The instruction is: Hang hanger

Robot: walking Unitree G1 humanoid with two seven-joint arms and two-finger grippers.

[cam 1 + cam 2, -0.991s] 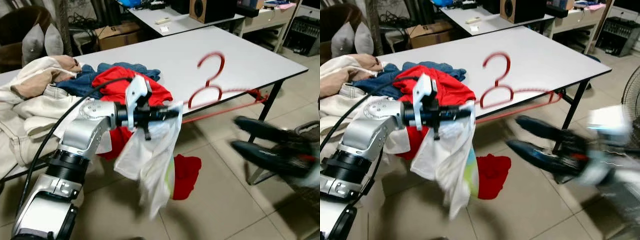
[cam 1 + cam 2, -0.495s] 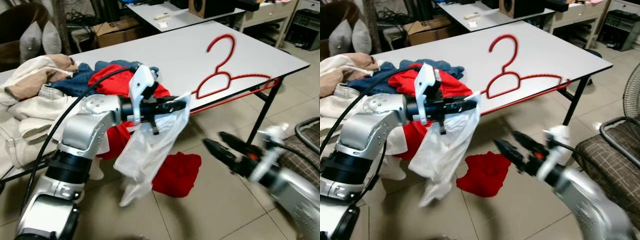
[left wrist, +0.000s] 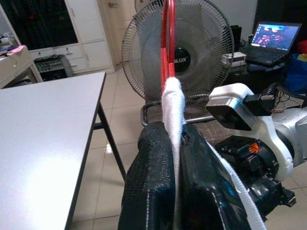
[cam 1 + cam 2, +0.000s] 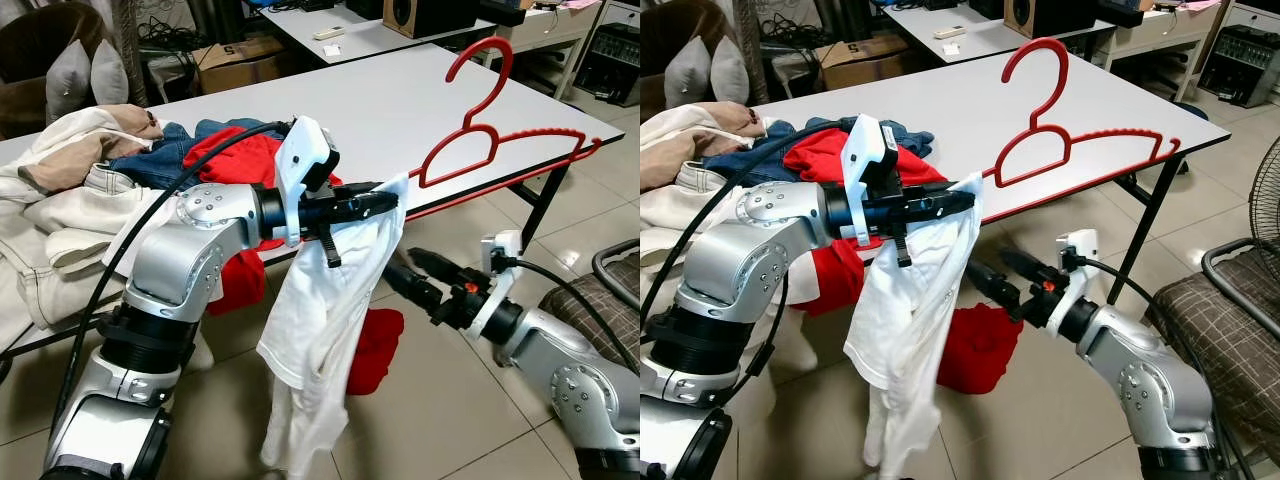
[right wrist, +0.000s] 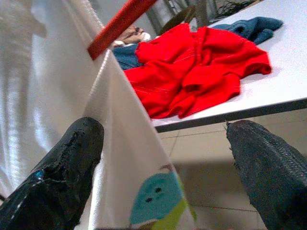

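My left gripper (image 4: 385, 201) is shut on a red hanger (image 4: 500, 140) and on the white T-shirt (image 4: 330, 330) draped over it. The hanger juts out above the table edge with its hook (image 4: 488, 60) upward. The shirt hangs down towards the floor. In the left wrist view the white cloth (image 3: 173, 120) and the red hanger (image 3: 168, 43) sit pinched between the black fingers (image 3: 148, 182). My right gripper (image 4: 412, 275) is open just beside the hanging shirt, below the hanger. Through the right wrist view the shirt (image 5: 120, 158) lies against one finger (image 5: 62, 163).
A white table (image 4: 380, 110) carries a heap of clothes (image 4: 80, 200) and a red garment (image 5: 192, 72). More red cloth (image 4: 385, 340) lies on the tiled floor under the shirt. A checked chair (image 4: 620, 290) and a standing fan (image 3: 177, 48) are at the right.
My right gripper has come in from the right and is now moving close beside the shirt. The left arm has lifted the hanger higher, and the shirt now hangs straight down.
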